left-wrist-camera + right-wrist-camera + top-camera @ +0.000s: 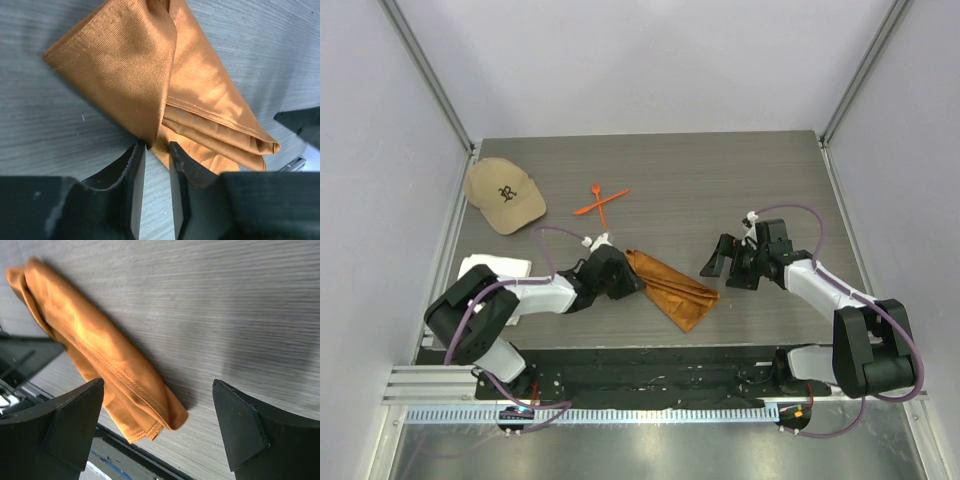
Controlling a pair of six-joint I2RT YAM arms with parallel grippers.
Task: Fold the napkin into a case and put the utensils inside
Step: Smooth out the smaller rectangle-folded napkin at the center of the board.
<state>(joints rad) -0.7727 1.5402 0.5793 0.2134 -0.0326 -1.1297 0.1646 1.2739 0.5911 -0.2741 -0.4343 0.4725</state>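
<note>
From above, you have one rust-orange napkin [672,288] folded into a long tapering wedge. It lies on the grey table [720,180], toward the near edge and between your two arms. Your left gripper [630,272] is at the napkin's upper-left end, and your right gripper [713,262] is just off its right side, apart from the cloth. Two bright-orange utensils [600,203] lie crossed over each other farther back, well apart from the napkin. One tan cap [505,195] sits to their left, and one white towel [480,265] lies near the left edge, partly under your left arm. In your left wrist view, the napkin [150,75] shows several stacked layers. One folded corner comes down to the tips of the two fingers [135,170], which stand a narrow slit apart. You cannot tell whether they nip that corner or only meet it. In your right wrist view, the two fingers [75,425] are spread wide and released, grasping nothing. The napkin's [100,350] end lies on the table between them, closer to the finger at the picture's left.
</note>
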